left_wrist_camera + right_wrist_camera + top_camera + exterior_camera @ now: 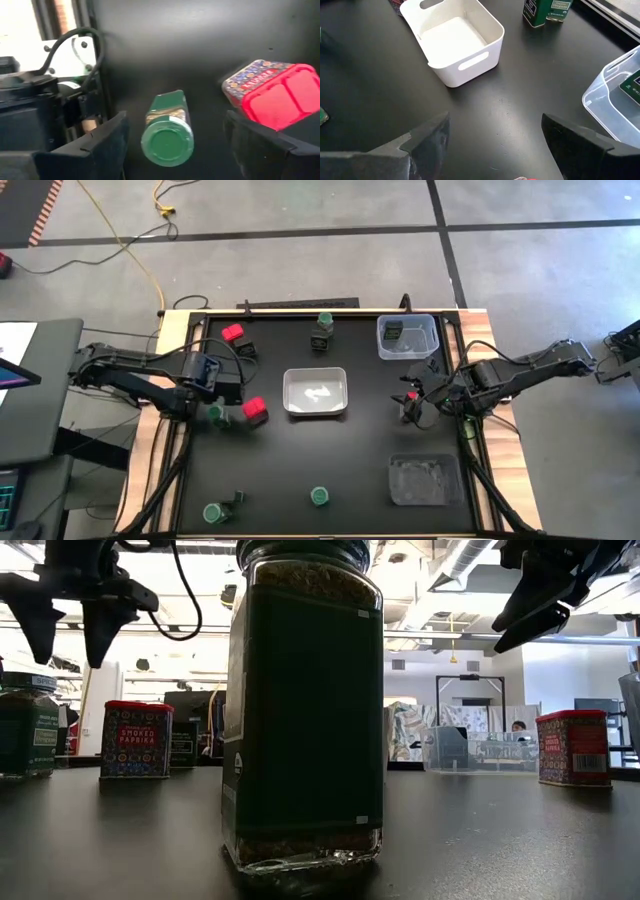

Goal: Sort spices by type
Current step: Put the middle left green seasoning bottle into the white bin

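We take the white bin (315, 393) at the middle of the black table (300, 470) as our landmark. Our left gripper (222, 392) hangs just to the left of that bin. In the left wrist view its fingers (107, 140) stand well apart, and a green-lidded jar (167, 129) stands between them, clear of both pads; nothing is gripped. In the high view that jar (215, 414) sits on the table left of the bin, with a red box (255, 411) just beside it on the side nearer the bin.

Our right gripper (412, 402) hangs to the right of the bin, its fingers (427, 137) spread wide and holding nothing, with bare table below. A small red thing (411, 394) shows right at that gripper in the high view; we cannot tell whether they touch.

Other spices lie around the bin: a second red box (233, 333) toward the far left, a dark jar (322, 330) straight beyond it, and a dark tin (395, 333) inside the clear tub (430, 340) at the far right. Two green lids (213, 512) and (320, 497) sit toward the near edge. A grey tray (425, 480) lies to the near right.
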Robot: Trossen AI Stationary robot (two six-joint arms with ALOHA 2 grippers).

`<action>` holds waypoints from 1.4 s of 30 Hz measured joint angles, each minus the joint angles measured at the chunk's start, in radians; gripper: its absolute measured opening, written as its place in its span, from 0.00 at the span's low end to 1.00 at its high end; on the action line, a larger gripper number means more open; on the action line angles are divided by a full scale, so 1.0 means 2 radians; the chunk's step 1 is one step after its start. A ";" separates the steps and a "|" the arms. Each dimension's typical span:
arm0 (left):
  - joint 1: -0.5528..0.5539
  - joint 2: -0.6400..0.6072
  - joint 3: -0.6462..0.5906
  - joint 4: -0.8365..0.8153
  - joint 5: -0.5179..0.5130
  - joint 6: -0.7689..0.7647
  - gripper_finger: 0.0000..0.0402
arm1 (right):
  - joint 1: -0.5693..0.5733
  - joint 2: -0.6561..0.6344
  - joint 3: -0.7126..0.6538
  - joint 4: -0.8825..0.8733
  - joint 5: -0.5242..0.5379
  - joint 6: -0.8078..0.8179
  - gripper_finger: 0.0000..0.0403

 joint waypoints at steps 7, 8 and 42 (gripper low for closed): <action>0.000 0.000 0.000 0.017 -0.004 -0.005 0.77 | 0.000 0.000 0.000 0.000 0.000 0.000 0.85; 0.000 0.000 0.000 0.016 -0.004 -0.006 0.77 | 0.000 0.000 0.000 0.000 0.000 0.000 0.85; -0.018 -0.001 -0.112 0.121 0.079 -0.047 0.76 | 0.000 0.000 0.000 -0.002 -0.001 0.005 0.85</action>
